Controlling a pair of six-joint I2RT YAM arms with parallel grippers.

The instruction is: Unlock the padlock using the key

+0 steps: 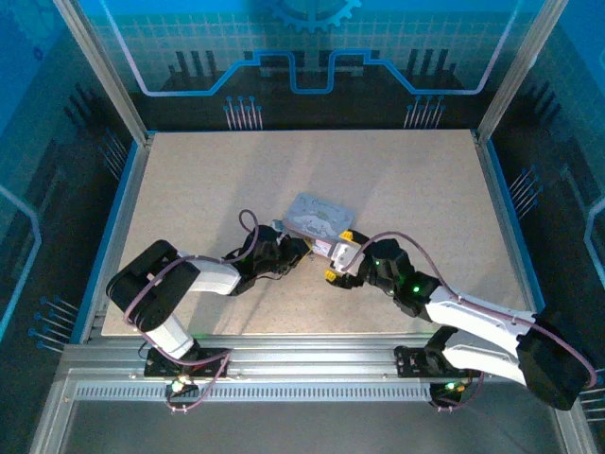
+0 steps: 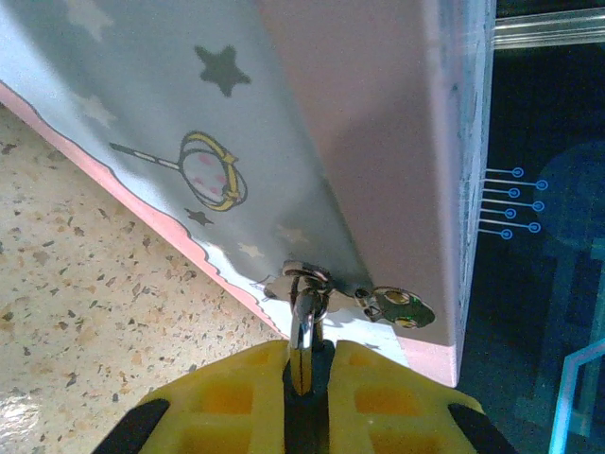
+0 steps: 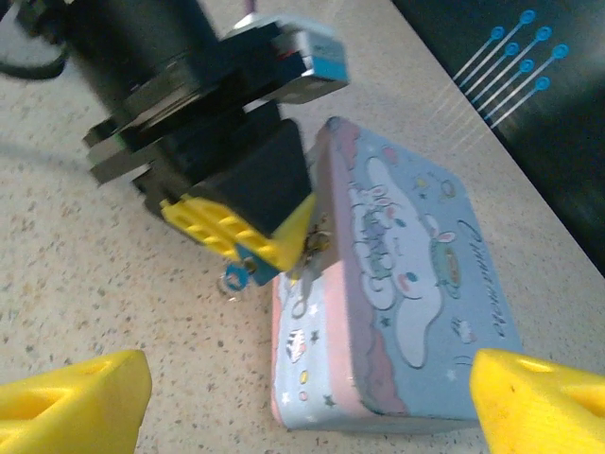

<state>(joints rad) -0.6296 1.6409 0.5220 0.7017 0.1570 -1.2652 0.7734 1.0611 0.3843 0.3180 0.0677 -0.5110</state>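
The left gripper [image 1: 291, 253] is right up against the side wall of the pale lavender, cartoon-printed rectangular tin [image 1: 319, 218], which lies lid up in the middle of the speckled beige worktop [image 1: 406, 180]. Its yellow jaws are pinched tight on the small blue padlock, its metal shackle showing. The tip of that shackle reaches a small metal loop on the tin's wall.

Just to the right of the loop, in the left wrist view, sits a metal part of the tin's clasp. The padlock is a tiny blue body held in the left gripper's jaws, close to the corner. I cannot tell whether the key is actually in it.

The right gripper [image 1: 339, 256] hovers just beside the tin on the near side. Its jaws are spread wide, with one yellow finger [image 3: 80, 390] out at each side and nothing between them. Both grippers point in at the same spot, nearly nose to nose.
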